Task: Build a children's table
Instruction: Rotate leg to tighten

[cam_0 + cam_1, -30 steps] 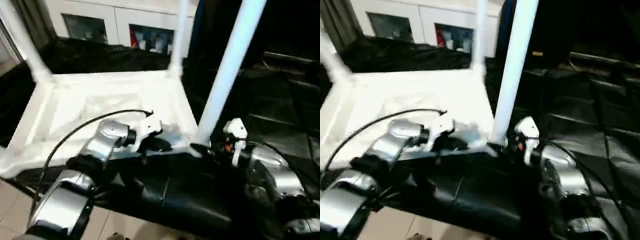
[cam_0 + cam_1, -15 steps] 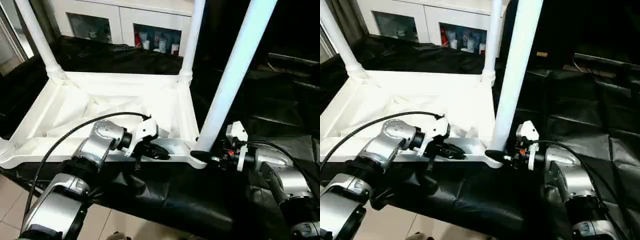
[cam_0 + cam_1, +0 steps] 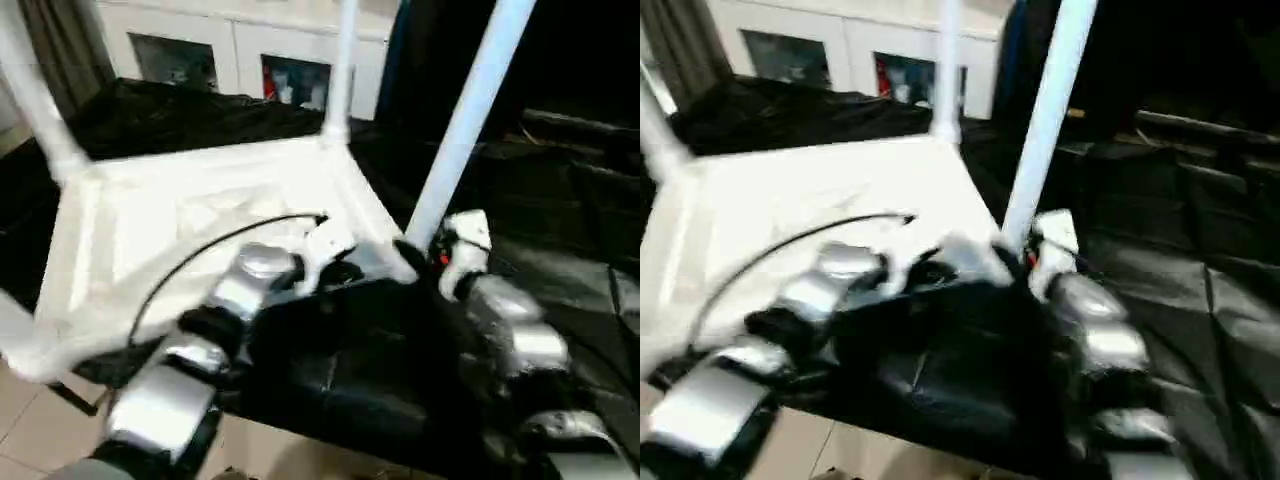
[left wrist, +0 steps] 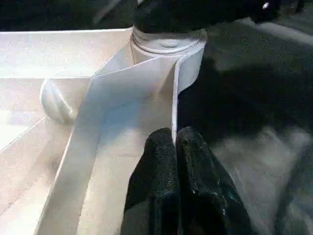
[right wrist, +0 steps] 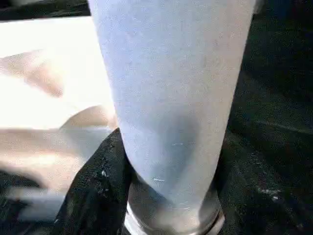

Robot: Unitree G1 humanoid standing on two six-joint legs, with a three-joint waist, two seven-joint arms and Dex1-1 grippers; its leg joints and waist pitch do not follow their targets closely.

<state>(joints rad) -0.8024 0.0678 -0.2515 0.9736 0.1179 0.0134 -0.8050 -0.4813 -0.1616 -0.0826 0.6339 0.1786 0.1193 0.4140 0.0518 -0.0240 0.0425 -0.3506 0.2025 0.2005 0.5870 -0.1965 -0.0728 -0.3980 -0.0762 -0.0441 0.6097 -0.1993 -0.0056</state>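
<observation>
Currently the children's table (image 3: 200, 215) lies upside down on black sheeting (image 3: 560, 290), ribbed underside up. Nearest, left gripper (image 4: 175, 144) has both fingers pressed together, pinching the thin near-edge wall of the top, just left of the near-right corner socket (image 4: 168, 44). Right gripper (image 3: 412, 258) sits at that socket, black fingers (image 5: 95, 196) clamped around the base of the near-right leg (image 3: 462, 115), which stands upright. Further back, far-right leg (image 3: 341, 70) and far-left leg (image 3: 35, 100) also stand in their sockets. Beyond, a white glass-door cabinet (image 3: 230, 65).
</observation>
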